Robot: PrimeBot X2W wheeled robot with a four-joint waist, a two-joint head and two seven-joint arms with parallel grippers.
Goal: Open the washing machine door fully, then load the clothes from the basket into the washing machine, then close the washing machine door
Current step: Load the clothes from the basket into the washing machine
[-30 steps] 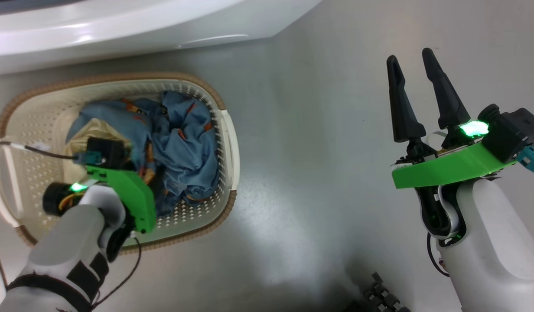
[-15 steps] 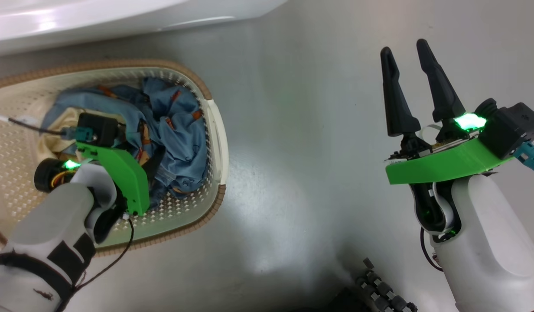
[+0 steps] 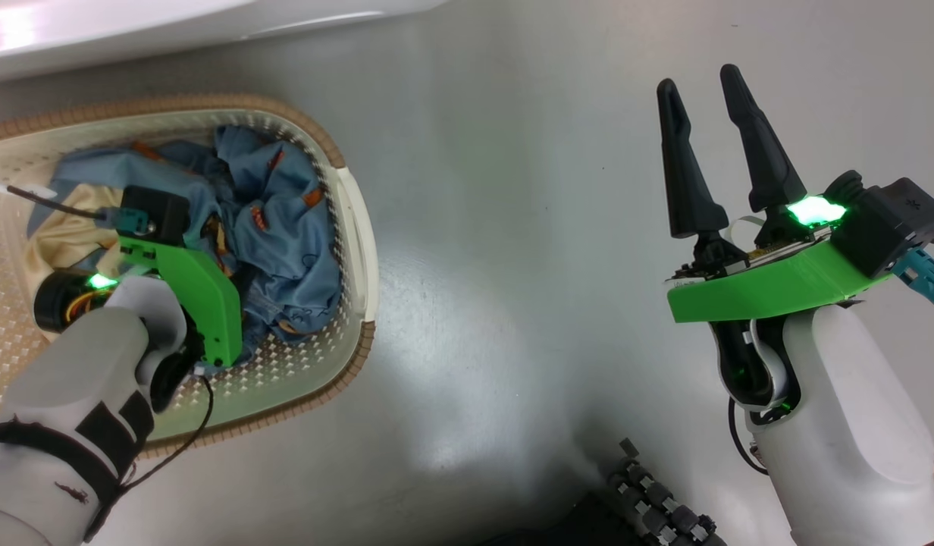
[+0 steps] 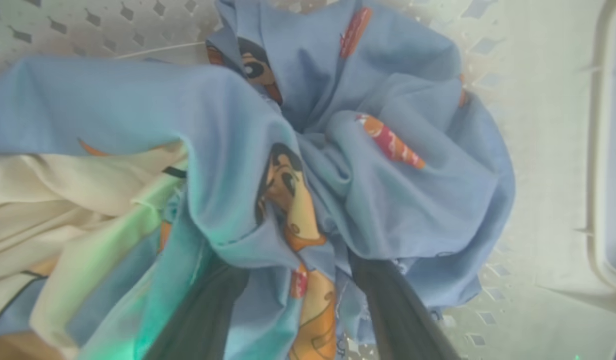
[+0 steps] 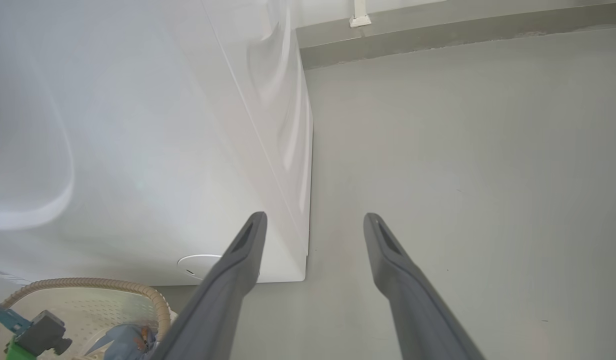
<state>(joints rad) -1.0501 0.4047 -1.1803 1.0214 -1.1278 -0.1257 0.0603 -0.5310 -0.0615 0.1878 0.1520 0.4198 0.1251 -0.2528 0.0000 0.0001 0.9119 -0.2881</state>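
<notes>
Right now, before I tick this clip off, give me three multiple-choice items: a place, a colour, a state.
1. The clothes lie where, relative to the basket?
A beside it
B inside it
C draped over its rim
2. The basket's rim is:
A brown
B green
C black
3. The right gripper is:
A shut on cloth
B shut, empty
C open, empty
Answers: B, the bundle sits within its walls; A, the woven-look edge is brown; C, its fingers stand apart, nothing between them.

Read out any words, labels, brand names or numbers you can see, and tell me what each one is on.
No text can be read.
The clothes show cartoon pictures; the marks on a red patch are too blurred to read.
The washing machine shows no lettering.
</notes>
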